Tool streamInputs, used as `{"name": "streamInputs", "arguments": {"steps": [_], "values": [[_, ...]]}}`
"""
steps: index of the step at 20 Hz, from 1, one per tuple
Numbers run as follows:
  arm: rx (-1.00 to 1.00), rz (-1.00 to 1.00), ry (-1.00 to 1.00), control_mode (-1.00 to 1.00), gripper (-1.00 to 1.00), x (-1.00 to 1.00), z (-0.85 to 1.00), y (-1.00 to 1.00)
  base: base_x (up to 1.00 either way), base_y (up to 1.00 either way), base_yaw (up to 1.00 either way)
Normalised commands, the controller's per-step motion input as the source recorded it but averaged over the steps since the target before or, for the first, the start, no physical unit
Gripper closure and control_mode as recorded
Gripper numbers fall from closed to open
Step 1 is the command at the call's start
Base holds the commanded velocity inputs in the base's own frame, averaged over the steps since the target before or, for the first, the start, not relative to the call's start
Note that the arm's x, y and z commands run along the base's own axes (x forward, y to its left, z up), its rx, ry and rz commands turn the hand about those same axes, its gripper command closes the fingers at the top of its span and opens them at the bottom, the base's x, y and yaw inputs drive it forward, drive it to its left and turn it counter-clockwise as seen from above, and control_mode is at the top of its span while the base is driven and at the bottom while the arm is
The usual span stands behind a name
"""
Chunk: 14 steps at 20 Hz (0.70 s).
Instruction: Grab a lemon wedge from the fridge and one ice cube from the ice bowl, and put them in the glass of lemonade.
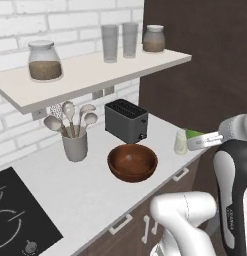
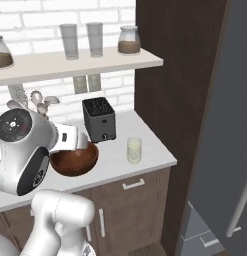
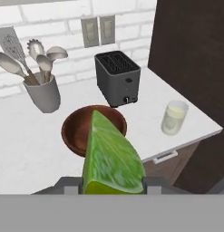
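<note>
Gripper (image 3: 112,183) clamps the lemon wedge (image 3: 111,156), here green, between its jaws short of the ice bowl (image 3: 75,129), with the glass of lemonade (image 3: 173,118) nearby on the counter (image 3: 31,145). Light, soft, probably slippery; best held across its flat flanks

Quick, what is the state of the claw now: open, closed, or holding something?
Claw: closed on a green wedge.
</note>
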Motion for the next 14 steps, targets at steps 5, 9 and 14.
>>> {"name": "streamInputs", "arguments": {"steps": [5, 9, 14], "values": [[0.0, 0.06, 0.02, -1.0, 1.0, 0.13, 0.0, 0.0, 0.0, 0.0, 0.0], [-0.03, 0.19, 0.28, -1.0, 1.0, 0.24, 0.01, 0.06, 0.0, 0.0, 0.0], [-0.35, 0.33, 0.3, -1.0, 1.0, 0.22, 0.01, 0.05, 0.0, 0.0, 0.0]]}}
